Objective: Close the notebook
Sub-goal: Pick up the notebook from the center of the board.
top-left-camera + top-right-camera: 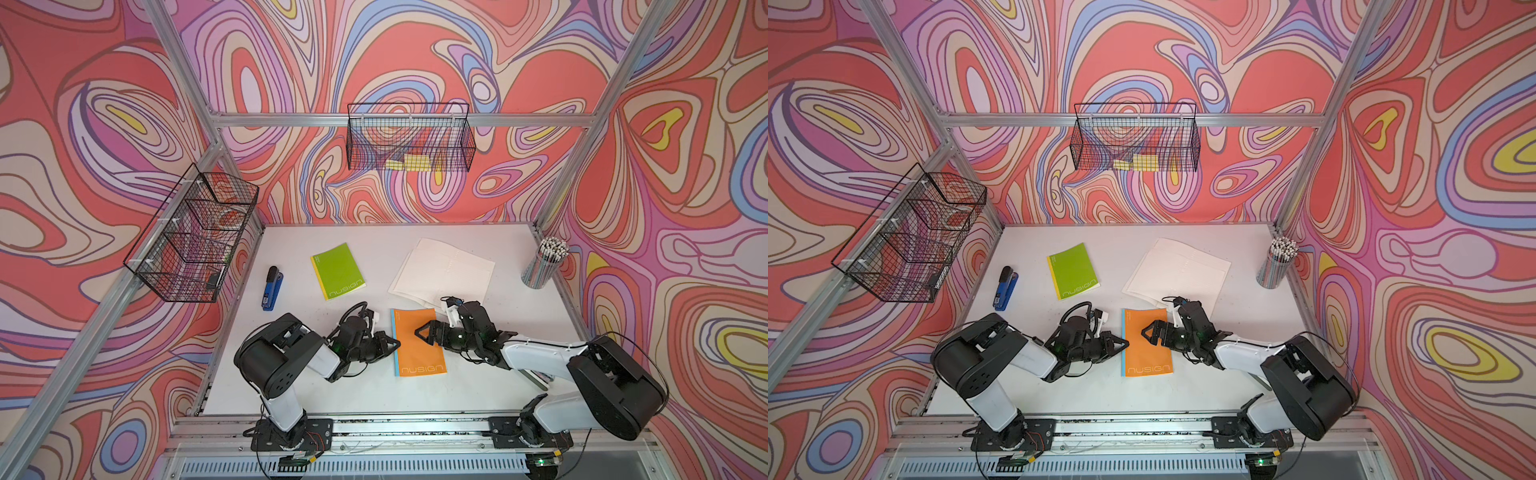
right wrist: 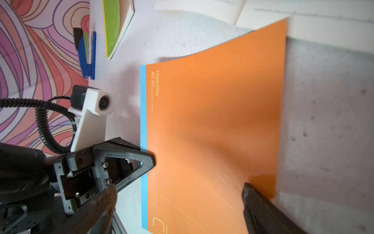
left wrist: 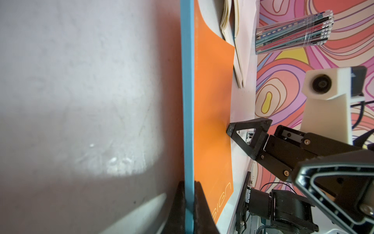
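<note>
Both my arms reach in low over the table (image 1: 478, 390), wrists rolled sideways, tips facing each other across the orange notebook (image 1: 417, 357). My left gripper (image 1: 392, 344) is pinched on its blue spine edge, one finger each side, as the left wrist view shows. My right gripper (image 1: 424, 332) is spread wide, one fingertip (image 3: 230, 129) at the cover's free edge. The orange notebook lies shut at front centre, its far corner reaching the open notebook (image 1: 444, 270). Count: three notebooks, namely orange, green notebook (image 1: 337, 271) shut, and one open; one blue stapler (image 1: 272, 287); one pencil cup (image 1: 542, 266); two wire baskets, side basket (image 1: 191, 232) and back basket (image 1: 409, 139).
</note>
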You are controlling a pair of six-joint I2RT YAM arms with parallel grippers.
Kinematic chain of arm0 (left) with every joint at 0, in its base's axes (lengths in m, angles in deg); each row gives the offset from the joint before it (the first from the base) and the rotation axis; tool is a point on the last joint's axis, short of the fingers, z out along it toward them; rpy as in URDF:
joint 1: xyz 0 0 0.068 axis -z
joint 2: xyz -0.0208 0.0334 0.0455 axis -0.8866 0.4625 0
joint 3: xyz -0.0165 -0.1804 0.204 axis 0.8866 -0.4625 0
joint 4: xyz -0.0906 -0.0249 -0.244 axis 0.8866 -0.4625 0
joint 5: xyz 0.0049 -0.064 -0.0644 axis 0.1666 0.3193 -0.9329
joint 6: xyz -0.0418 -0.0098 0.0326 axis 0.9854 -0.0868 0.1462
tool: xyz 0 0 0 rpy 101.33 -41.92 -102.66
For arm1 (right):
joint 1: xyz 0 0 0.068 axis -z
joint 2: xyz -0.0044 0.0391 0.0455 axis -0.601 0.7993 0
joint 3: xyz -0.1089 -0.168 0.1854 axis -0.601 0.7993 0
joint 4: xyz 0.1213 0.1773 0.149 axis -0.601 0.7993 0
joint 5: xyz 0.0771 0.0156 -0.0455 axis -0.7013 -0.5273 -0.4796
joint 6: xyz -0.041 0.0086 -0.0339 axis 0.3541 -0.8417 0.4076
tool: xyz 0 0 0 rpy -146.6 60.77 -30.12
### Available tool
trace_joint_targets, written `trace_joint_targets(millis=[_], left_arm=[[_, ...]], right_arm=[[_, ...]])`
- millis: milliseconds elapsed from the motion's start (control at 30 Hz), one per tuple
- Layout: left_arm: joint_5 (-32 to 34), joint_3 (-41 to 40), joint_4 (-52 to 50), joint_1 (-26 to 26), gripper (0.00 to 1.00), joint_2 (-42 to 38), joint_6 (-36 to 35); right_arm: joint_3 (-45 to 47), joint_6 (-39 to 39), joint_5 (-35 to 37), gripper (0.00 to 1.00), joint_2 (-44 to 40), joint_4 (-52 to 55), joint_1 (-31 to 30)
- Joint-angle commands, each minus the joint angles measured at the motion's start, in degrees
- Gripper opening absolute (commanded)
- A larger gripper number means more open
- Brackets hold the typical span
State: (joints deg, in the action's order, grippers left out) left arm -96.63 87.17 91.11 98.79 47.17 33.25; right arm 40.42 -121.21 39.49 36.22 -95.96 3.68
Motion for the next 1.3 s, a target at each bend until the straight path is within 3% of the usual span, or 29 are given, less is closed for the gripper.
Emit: trace_joint_targets(millis=[0,233,400,833,1267], left_arm=[[-0.5,2.8,-9.5,0.1,0.0,-4.0,-3.2],[2.0,9.6,-34.4,0.1,0.0,-14.1,-12.2],[2.2,15.4,-44.6,0.1,0.0,-17.1,-15.3],[0.8,21.7,-57.7,-0.9,0.0,-22.7,-20.3],[-1.5,32.1,-69.8,-12.8,0.0,-25.0,-26.5]], right_arm=[[-1.3,1.2,1.3,0.99,-1.5,7.1,-0.4],[-4.4,2.2,2.2,0.98,-4.8,11.1,-0.4],[-7.2,3.5,2.5,0.99,-6.3,13.7,-0.4],[-10.7,4.8,3.4,0.98,-8.5,16.4,-0.4],[-10.4,5.2,3.2,0.98,-8.1,15.5,-0.4]])
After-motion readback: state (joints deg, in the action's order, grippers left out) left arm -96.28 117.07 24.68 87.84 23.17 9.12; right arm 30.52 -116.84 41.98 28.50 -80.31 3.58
